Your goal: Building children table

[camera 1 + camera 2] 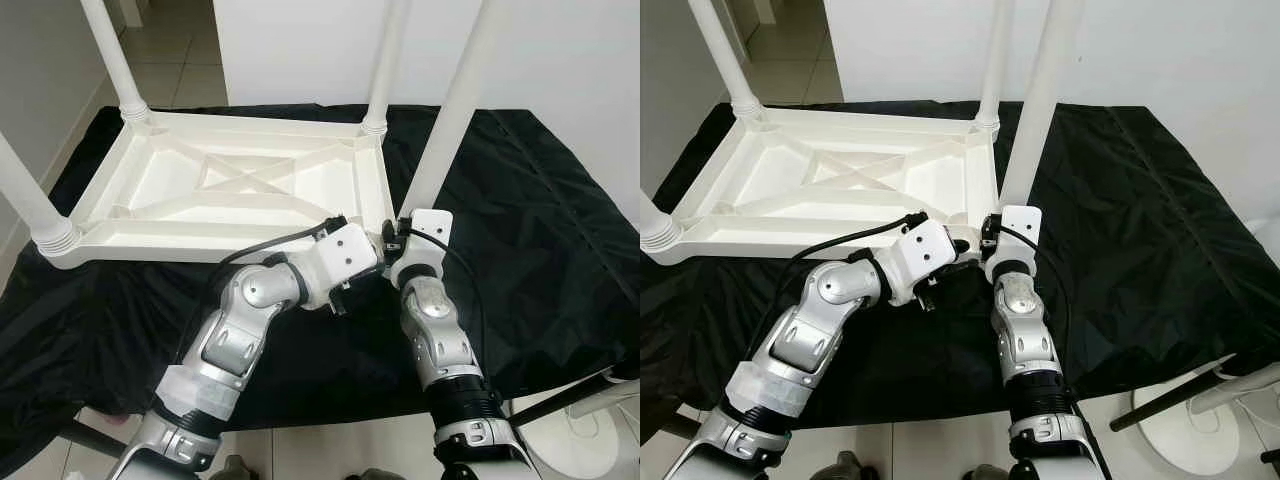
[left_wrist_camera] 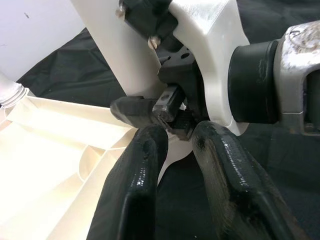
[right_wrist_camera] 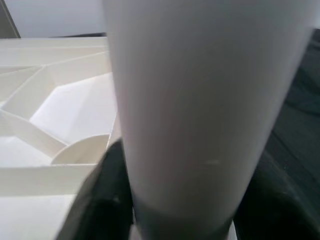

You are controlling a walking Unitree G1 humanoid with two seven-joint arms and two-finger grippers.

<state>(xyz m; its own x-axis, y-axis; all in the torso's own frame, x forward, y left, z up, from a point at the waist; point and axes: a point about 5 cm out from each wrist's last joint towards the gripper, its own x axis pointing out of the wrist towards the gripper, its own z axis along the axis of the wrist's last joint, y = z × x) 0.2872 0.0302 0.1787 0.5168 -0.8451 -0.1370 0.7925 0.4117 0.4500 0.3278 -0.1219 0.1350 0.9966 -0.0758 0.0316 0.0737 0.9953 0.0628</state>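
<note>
Starting at your left, you have the white children's table (image 1: 240, 190) lying upside down on a black cloth (image 1: 540, 230), its ribbed underside facing up with a crossed brace in the middle. Three white legs stand upright in its corner sockets: the near-left leg (image 1: 30, 205), the far-left leg (image 1: 115, 60) and the far-right leg (image 1: 385, 60). Moving toward the centre, your left gripper (image 2: 175, 137) sits at the table's near-right corner, its wrist housing just below the table's front edge. In the left wrist view its two black fingers (image 2: 140, 170) stand a narrow gap apart with nothing between them, their tips close against the right arm's wrist mount and a small black connector there. Just to the right, the fourth leg (image 1: 450, 110) rises at a slight tilt from that same near-right corner, beside the table's right edge. Your right gripper (image 3: 175, 210) is clamped on this leg near its lower end; the right wrist view shows the white tube between dark fingers (image 3: 107, 200), with the round corner socket just beside it. Whether the leg's foot is seated in the socket you cannot tell, since the wrists hide it. At far right, the cloth ends at a pale tiled floor (image 1: 560, 450), where a white round base (image 1: 590, 440) and a dark rod (image 1: 560, 398) lie
</note>
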